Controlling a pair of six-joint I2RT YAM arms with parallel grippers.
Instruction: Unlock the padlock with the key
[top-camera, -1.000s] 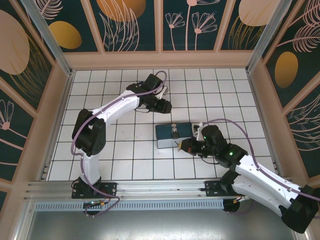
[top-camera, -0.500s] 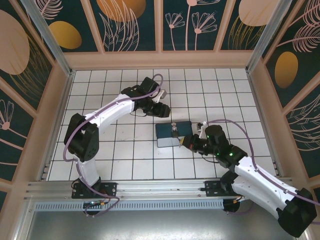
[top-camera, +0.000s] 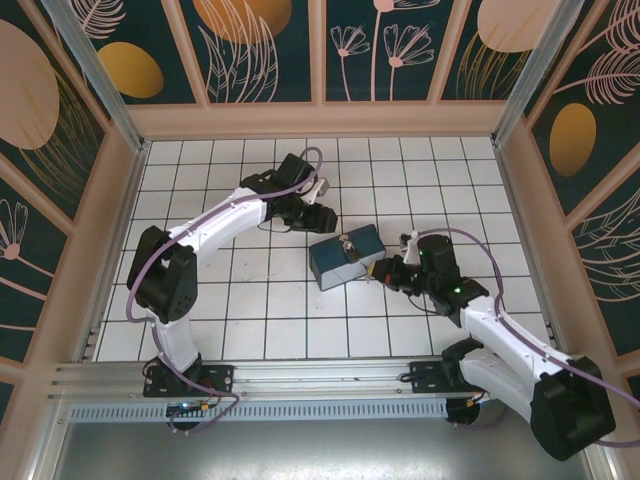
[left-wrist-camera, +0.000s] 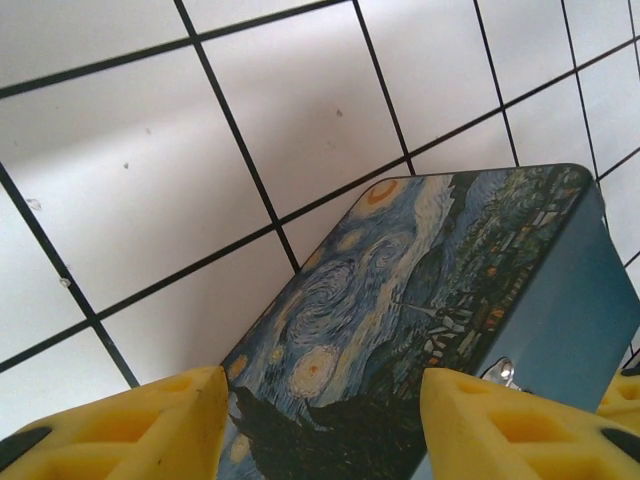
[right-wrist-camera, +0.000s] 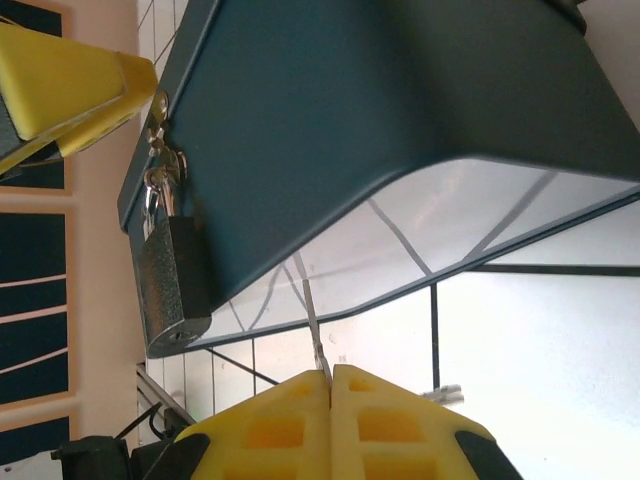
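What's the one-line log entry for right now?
left gripper: open over tin box | right gripper: shut on key | padlock: hanging on tin box | key: not in padlock

From above I get flat, even brightness: the white table (top-camera: 250, 300) almost glows, and the arms throw only faint, soft-edged shadows. On the left wrist feed the tin box (left-wrist-camera: 430, 290) is crisp, with a pale grey shadow beside it, while the left gripper (left-wrist-camera: 325, 440) shows its yellow fingers (left-wrist-camera: 110, 425) soft (too near the lens). The right wrist feed is harsher: tiles blown out white, box side dark and mirroring grid lines, padlock (right-wrist-camera: 175, 280) sharp, key (right-wrist-camera: 312, 320) a thin sliver against glare.
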